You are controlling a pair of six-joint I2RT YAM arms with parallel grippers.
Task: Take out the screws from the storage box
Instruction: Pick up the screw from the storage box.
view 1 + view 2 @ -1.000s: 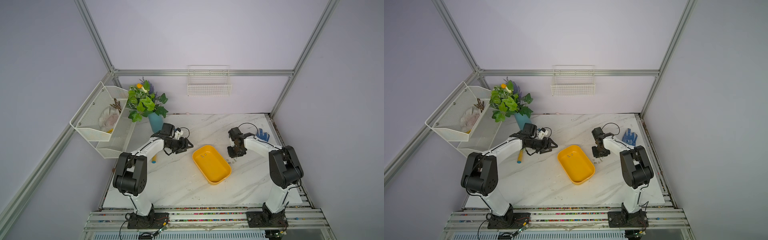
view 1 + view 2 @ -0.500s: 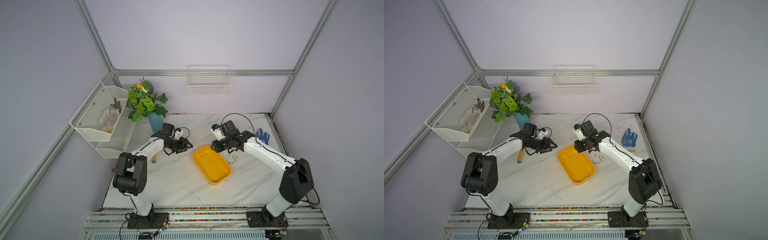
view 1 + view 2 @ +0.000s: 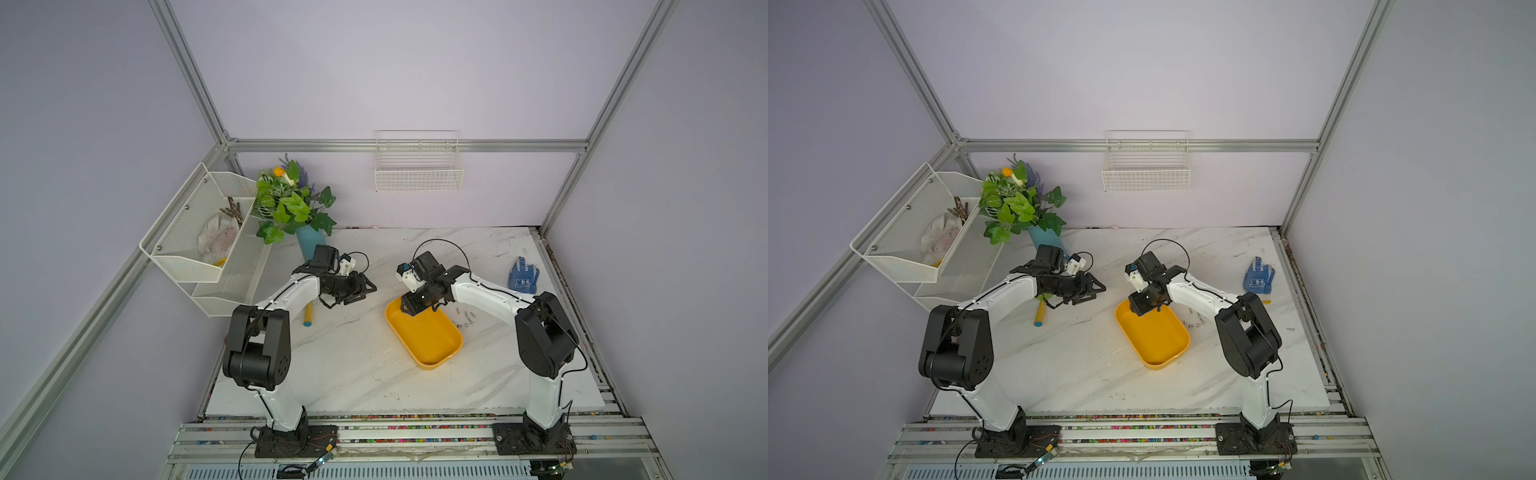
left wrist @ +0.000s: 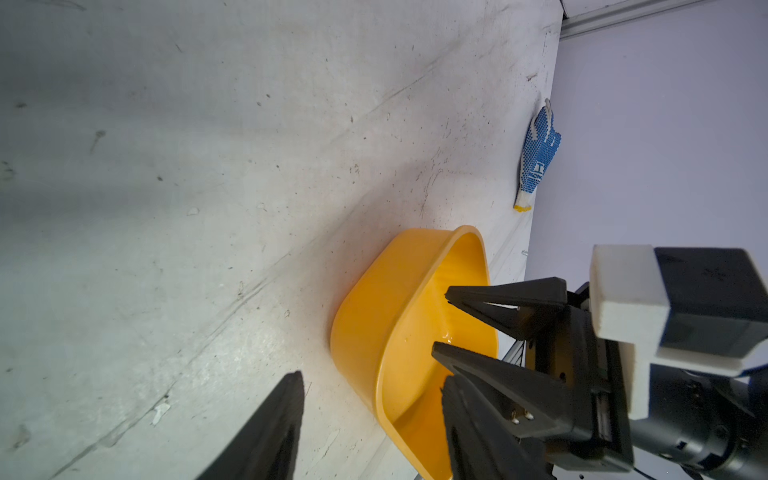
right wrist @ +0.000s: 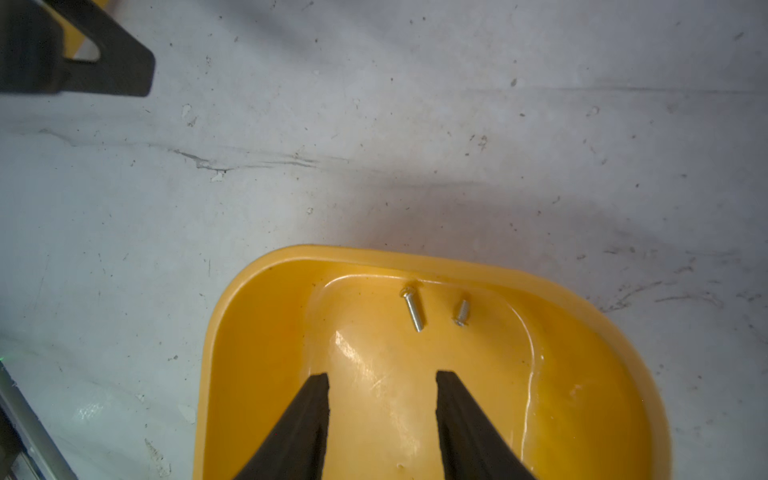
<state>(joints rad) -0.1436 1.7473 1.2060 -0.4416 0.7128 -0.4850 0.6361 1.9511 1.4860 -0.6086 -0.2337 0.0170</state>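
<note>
Right gripper [image 5: 382, 415] hangs over the far end of the yellow tub [image 3: 434, 347], jaws apart, nothing between them, tips above the tub's floor. Plenty of room there: the rim curves round ahead of it and open marble lies beyond. The left gripper [image 3: 371, 289] hovers off to the tub's left, jaws apart too and empty, well clear of the rim.

The white marble table [image 3: 353, 374] is scuffed and speckled, with a broad bare stretch between the left arm and the tub, and more in front of it. Lilac walls and metal posts close in the back and the sides. A blue glove [image 3: 522, 275] lies near the right edge.

The tub sits diagonally, its long axis running from the grippers toward the right arm's base. Two screws [image 5: 414, 311] lie flat in its far end, side by side, roughly parallel, heads pointing opposite ways; the longer one's head touches the wall. More screws lie on the marble [image 3: 463, 321] just beside the tub's right side.
</note>
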